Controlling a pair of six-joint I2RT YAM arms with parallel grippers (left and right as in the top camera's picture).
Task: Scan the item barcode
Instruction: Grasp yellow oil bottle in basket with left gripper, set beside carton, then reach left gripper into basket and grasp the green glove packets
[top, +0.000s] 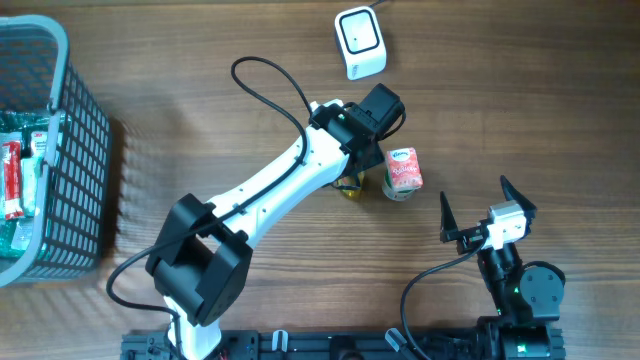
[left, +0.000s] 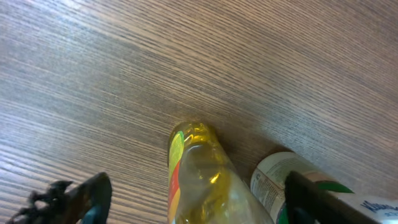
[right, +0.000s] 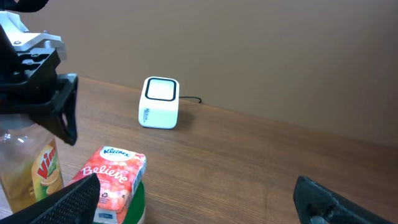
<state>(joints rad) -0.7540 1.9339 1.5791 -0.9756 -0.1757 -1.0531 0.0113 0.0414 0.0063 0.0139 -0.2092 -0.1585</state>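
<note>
The left claw (left: 193, 198) stands open astride the bottle (left: 198, 149), a can (left: 277, 180) just outside one finger. That wrist view misses the scanner (right: 160, 102), which the right wrist camera shows well ahead of the right claw (right: 196, 198), also open.

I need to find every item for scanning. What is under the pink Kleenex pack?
The Kleenex pack sits on a round green-and-white container. Only the container's edge and part of its side show. Its top is covered by the pack, so nothing printed there can be seen.
</note>
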